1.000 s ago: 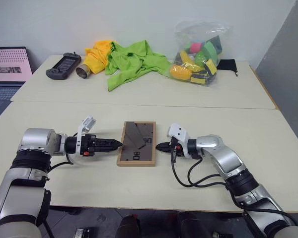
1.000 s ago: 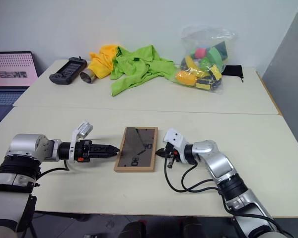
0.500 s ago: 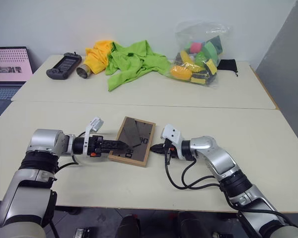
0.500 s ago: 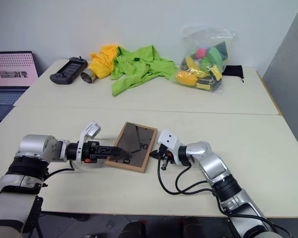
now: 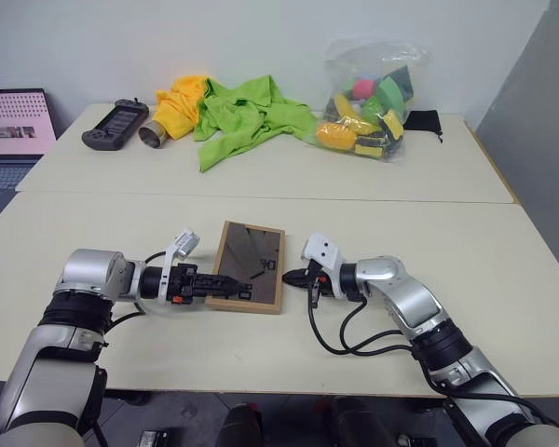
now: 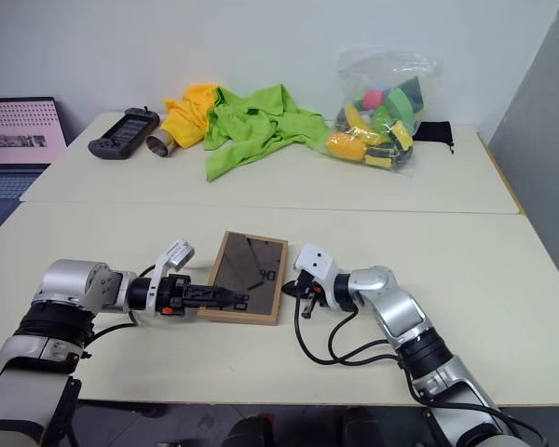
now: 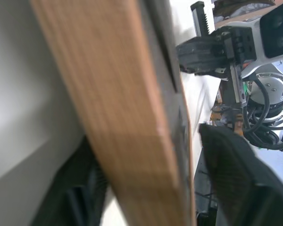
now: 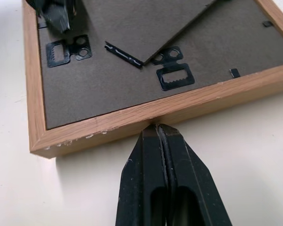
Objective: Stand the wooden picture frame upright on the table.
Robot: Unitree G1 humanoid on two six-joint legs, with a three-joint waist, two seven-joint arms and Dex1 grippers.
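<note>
With the wooden picture frame (image 5: 247, 266) lying back-up on the table (image 5: 373, 223), left gripper (image 5: 225, 288) closing on its nine o'clock rail and the shut, empty right gripper (image 5: 292, 276) bracing three o'clock, lift slowly, pivoting against that brace.

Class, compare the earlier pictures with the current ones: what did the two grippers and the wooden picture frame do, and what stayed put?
The left gripper slid its fingers around the near left edge of the wooden picture frame and began closing on it. The frame swung off square, then partly back; it still lies back-side up on the table. The right gripper stayed shut, tips against the frame's right edge. The things on the far table did not move.
</note>
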